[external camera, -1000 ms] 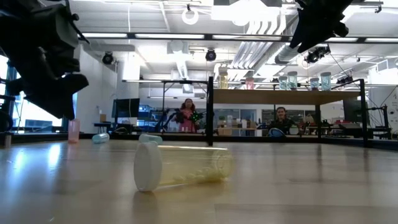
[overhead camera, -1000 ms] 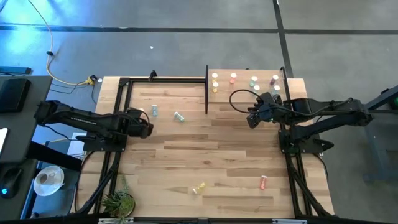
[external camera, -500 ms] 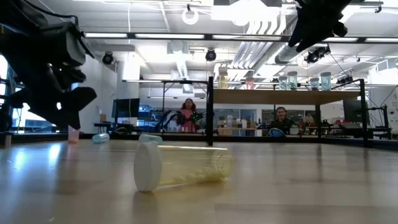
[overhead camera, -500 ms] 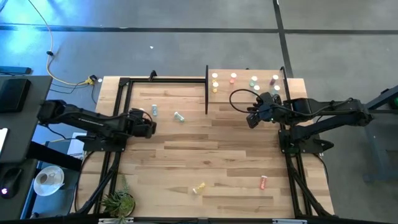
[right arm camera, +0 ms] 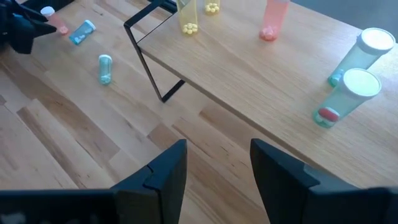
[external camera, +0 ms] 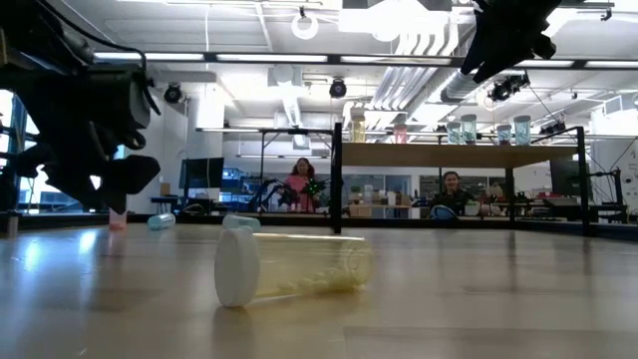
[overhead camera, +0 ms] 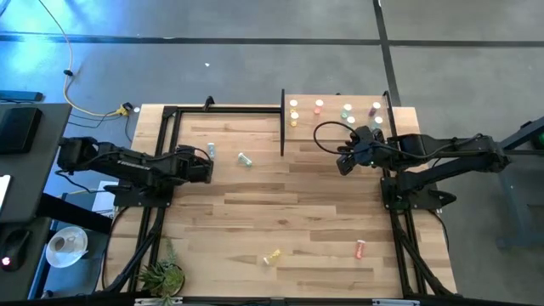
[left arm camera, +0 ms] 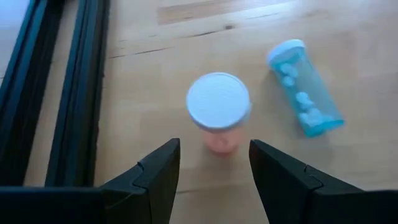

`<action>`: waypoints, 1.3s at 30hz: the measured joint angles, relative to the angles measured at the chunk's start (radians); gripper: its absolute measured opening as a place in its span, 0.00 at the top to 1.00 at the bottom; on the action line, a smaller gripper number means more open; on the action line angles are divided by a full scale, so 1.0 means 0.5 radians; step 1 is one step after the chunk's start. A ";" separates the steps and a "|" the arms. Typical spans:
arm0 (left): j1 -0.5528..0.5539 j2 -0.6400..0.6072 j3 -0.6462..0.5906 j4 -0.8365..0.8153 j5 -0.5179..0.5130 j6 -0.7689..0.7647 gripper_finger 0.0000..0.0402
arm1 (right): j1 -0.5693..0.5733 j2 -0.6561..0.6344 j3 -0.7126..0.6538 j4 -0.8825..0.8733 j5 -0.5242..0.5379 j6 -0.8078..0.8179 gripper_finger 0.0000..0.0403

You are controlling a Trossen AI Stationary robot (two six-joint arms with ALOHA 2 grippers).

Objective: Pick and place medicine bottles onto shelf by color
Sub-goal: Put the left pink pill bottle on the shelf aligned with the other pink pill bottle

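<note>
My left gripper (left arm camera: 212, 171) hangs low over the table's far-left part, its fingers (left arm camera: 158, 177) parted with nothing between them, and right ahead of the tips stands an upright pink bottle (left arm camera: 218, 120), white cap facing my wrist camera. The fingers are just short of it, not touching. Beside it a teal bottle (left arm camera: 304, 104) lies on its side on the striped tabletop (left arm camera: 186, 68), pale pills showing through the wall. From above, a second teal bottle (overhead camera: 245, 159) lies a little farther toward the table's middle, near the shelf's black post (overhead camera: 282, 123).

My right gripper (right arm camera: 214, 168) hovers in the air just off the shelf's (right arm camera: 261, 74) front edge, fingers apart and empty. On the shelf stand two yellow bottles (right arm camera: 186, 15) at the post end, a pink one (right arm camera: 273, 18) beside them, then two teal-green ones (right arm camera: 345, 96) close together; in the high view two more bottles stand at the far right, one purplish I think, though it is too small to be sure.

Near the table's front edge a yellow bottle (external camera: 289, 267) lies on its side, cap toward the low camera, and a pink-red bottle (overhead camera: 359, 248) lies well to its right. Beyond the table two people (external camera: 300, 182) sit in the room.
</note>
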 joint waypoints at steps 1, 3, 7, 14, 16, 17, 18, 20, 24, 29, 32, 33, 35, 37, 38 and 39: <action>0.021 0.023 0.000 0.036 0.000 0.023 0.54 | 0.000 0.000 0.000 0.000 0.000 0.000 0.59; 0.061 0.068 0.000 0.131 0.000 0.086 0.54 | 0.000 0.000 0.000 0.000 0.000 0.000 0.59; 0.139 0.166 0.000 0.328 0.000 0.233 0.54 | 0.000 0.000 0.000 0.000 -0.001 -0.001 0.59; 0.253 0.310 0.000 0.400 0.007 0.258 0.54 | 0.000 0.000 0.000 0.000 -0.011 -0.001 0.59; 0.272 0.337 0.000 0.400 0.006 0.258 0.54 | 0.000 0.000 0.000 0.000 -0.011 -0.001 0.59; 0.275 0.350 0.000 0.400 0.005 0.258 0.54 | 0.000 0.000 0.000 0.000 -0.010 -0.001 0.59; 0.281 0.363 0.000 0.401 0.005 0.258 0.54 | 0.000 0.000 0.000 0.001 -0.011 -0.001 0.59; 0.284 0.385 0.001 0.404 -0.003 0.272 0.54 | 0.000 0.000 0.000 0.001 -0.010 -0.001 0.59; 0.284 0.398 0.002 0.411 -0.028 0.283 0.55 | 0.000 0.000 0.000 0.020 -0.010 -0.001 0.59; 0.284 0.399 0.002 0.459 -0.016 0.376 0.63 | 0.000 0.000 0.000 0.047 -0.010 -0.016 0.59; 0.283 0.399 0.002 0.458 0.002 0.379 0.69 | 0.000 0.000 0.000 0.048 -0.010 -0.016 0.59; 0.283 0.399 0.002 0.457 0.002 0.385 0.71 | 0.000 0.000 0.000 0.048 -0.009 -0.016 0.59; 0.283 0.399 0.002 0.457 0.001 0.415 0.74 | 0.000 0.000 0.000 0.050 -0.010 -0.016 0.59; 0.283 0.398 0.002 0.457 0.000 0.430 0.77 | 0.000 0.000 0.000 0.050 -0.010 -0.016 0.59; 0.283 0.398 0.002 0.457 -0.001 0.430 0.77 | 0.000 0.000 0.000 0.050 -0.014 -0.016 0.59; 0.283 0.398 0.002 0.457 -0.002 0.430 0.78 | 0.000 0.000 0.000 0.050 -0.022 -0.017 0.59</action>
